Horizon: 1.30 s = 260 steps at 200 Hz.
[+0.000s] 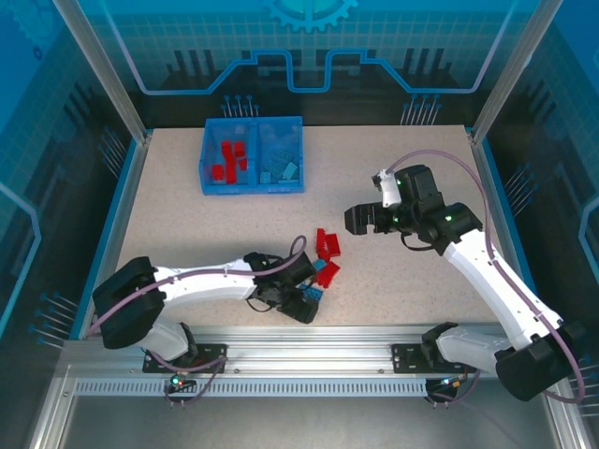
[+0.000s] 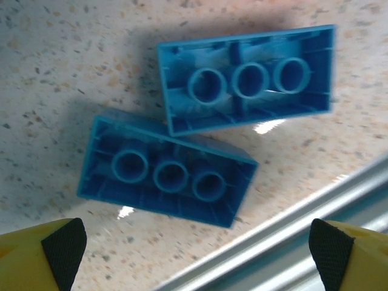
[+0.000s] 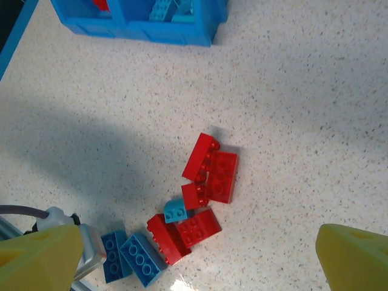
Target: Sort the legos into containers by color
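Note:
Two blue legos (image 2: pixel 248 79) (image 2: pixel 167 173) lie upside down on the table, side by side, hollow tubes showing. My left gripper (image 2: pixel 197 257) hovers open just above them, its fingertips (image 2: pixel 60 245) wide apart; it sits low near the front edge (image 1: pixel 301 297). Several red legos (image 3: pixel 209 173) and one small light blue lego (image 3: pixel 176 212) lie in a loose cluster (image 1: pixel 327 251) mid-table. My right gripper (image 3: pixel 200 260) is open and empty, held high to the cluster's right (image 1: pixel 360 220). The blue bin (image 1: pixel 253 190) holds red legos (image 1: pixel 227 159) in its left compartment and light blue ones (image 1: pixel 284 168) in its right.
A metal rail (image 2: pixel 291 242) runs along the table's near edge, right beside the two blue legos. The bin's front wall (image 3: pixel 130 27) shows at the top of the right wrist view. Blue-framed transparent walls (image 1: pixel 122 187) enclose the table on three sides.

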{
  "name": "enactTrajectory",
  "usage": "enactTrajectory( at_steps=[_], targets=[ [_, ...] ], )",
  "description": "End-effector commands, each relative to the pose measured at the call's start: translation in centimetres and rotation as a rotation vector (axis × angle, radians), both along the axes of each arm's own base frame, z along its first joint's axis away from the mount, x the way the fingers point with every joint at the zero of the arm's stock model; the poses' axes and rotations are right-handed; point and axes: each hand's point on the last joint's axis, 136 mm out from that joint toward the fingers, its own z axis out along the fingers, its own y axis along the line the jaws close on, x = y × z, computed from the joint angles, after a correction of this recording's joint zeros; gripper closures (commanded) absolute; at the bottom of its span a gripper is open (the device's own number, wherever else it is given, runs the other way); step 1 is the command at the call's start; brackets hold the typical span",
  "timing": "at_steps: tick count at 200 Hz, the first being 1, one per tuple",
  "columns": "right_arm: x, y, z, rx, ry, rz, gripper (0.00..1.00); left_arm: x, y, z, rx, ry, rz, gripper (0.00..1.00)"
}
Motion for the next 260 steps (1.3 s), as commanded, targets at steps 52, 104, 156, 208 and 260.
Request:
enactTrajectory(
  at_steps=[52, 104, 156, 208, 260],
  targets=[
    [-1.3, 0.0, 0.4, 0.032, 0.007, 0.026, 0.00, 3.0, -0.1, -1.2, 0.106, -0.173, -0.237, 0.11],
    [-3.8, 1.2, -0.8, 0.071, 0.125, 0.130, 0.01, 2.4, -0.8, -2.1, 0.050, -0.150, -0.227, 0.33],
    [-6.6, 1.4, -3.1, 0.057, 0.295, 0.204, 0.03, 2.6, 1.1, -2.2, 0.095, -0.175, -0.158, 0.38],
    [-4.3, 1.2, -2.3, 0.046, 0.220, 0.129, 0.03, 5.3, 2.2, 1.7, -0.029, -0.260, -0.019, 0.39],
    [-2.8, 1.0, -1.2, 0.046, 0.167, 0.085, 0.03, 9.4, 4.9, 7.5, -0.207, -0.338, 0.188, 0.39]
  ],
)
